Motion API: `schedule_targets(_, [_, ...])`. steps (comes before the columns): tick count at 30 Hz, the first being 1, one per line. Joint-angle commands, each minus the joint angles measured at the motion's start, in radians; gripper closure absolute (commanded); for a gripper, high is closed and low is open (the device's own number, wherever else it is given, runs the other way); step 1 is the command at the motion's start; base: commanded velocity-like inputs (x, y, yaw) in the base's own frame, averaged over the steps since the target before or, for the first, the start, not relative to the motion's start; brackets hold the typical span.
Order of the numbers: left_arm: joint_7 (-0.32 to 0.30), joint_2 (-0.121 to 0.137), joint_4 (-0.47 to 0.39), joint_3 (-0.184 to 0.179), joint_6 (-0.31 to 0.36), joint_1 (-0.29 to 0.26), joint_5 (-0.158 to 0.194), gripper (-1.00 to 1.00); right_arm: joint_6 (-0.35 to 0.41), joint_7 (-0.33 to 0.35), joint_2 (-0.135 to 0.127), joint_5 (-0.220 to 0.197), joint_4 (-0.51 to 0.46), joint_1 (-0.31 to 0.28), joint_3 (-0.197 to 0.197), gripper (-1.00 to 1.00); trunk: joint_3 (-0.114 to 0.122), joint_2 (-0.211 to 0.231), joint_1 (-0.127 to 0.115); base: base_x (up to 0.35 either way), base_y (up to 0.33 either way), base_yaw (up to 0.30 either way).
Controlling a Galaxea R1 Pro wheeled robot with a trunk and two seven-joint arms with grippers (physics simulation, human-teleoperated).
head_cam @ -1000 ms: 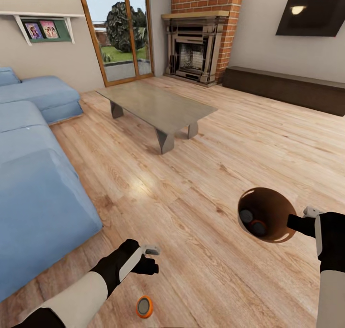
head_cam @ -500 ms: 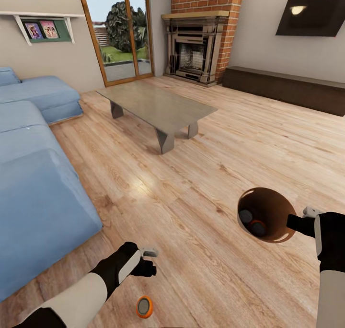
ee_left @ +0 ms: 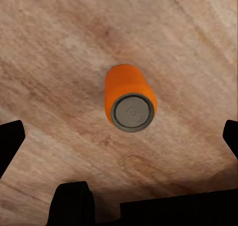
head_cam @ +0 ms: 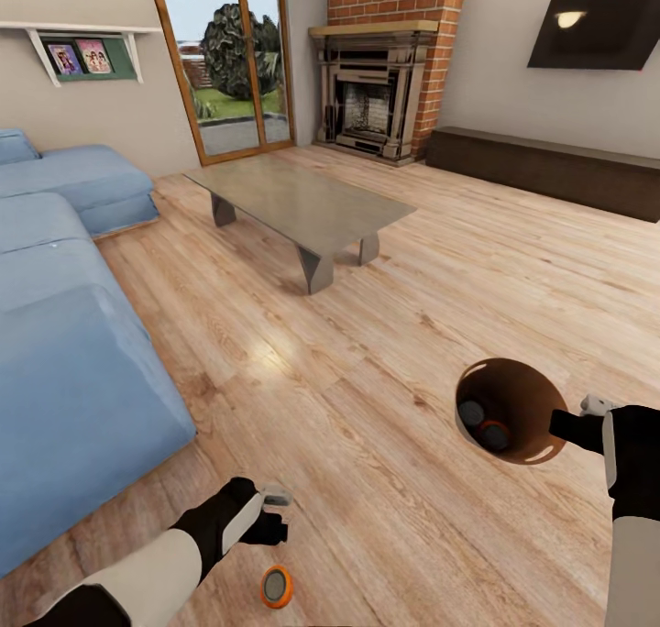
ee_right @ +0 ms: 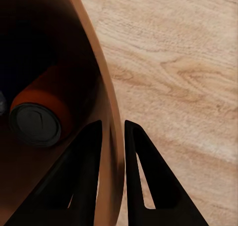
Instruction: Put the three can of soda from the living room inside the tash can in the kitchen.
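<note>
1. Head view: the room has a light wood floor [head_cam: 385,334], a blue sofa [head_cam: 64,334] at 9 o'clock, a glass coffee table [head_cam: 302,201] near the centre, a brick fireplace [head_cam: 376,104] at 12 o'clock and a TV [head_cam: 600,27] at 2 o'clock.
2. One soda can [head_cam: 276,588] stands upright on the floor at 6 o'clock. The left gripper [head_cam: 275,517] is just beside it, toward 12 o'clock, and does not touch it.
3. The brown trash can [head_cam: 541,453] is at 4 o'clock, tilted so that its dark inside shows. Two more cans [head_cam: 484,425] are inside it. The right gripper [head_cam: 587,416] is at the rim.
4. Left wrist view: the can [ee_left: 130,103] is seen from above, with its grey top and orange side, on the bare floor. The black fingertips [ee_left: 12,139] sit far apart at both edges, so the jaws are wide and hold nothing.
5. Right wrist view: the two dark fingers [ee_right: 89,171] stand narrow, one on each side of the trash can wall [ee_right: 111,151], so the jaws hold it. One can [ee_right: 42,112] stands upright inside.
</note>
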Motion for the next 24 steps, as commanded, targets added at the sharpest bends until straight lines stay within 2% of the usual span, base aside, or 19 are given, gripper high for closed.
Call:
schedule_targets(1, [0.000,0.000,0.022,0.000,-0.011,0.000,0.000,-1.00,0.002,0.005,0.000,-0.021,0.000,0.000,0.000,1.00,0.000,0.000,0.000,0.000,0.000,0.000])
schedule_targets(8, [0.000,0.000,0.077,0.000,-0.044,0.000,0.001,-1.00,0.002,0.005,0.000,-0.021,-0.002,0.000,0.000,1.00,0.000,0.000,0.000,0.000,0.000,0.000])
schedule_targets(24, [0.000,-0.005,0.085,-0.005,-0.069,0.000,-0.004,-1.00,0.002,0.005,0.003,-0.021,-0.005,0.000,0.004,1.00,0.000,0.000,0.000,0.000,0.000,0.000])
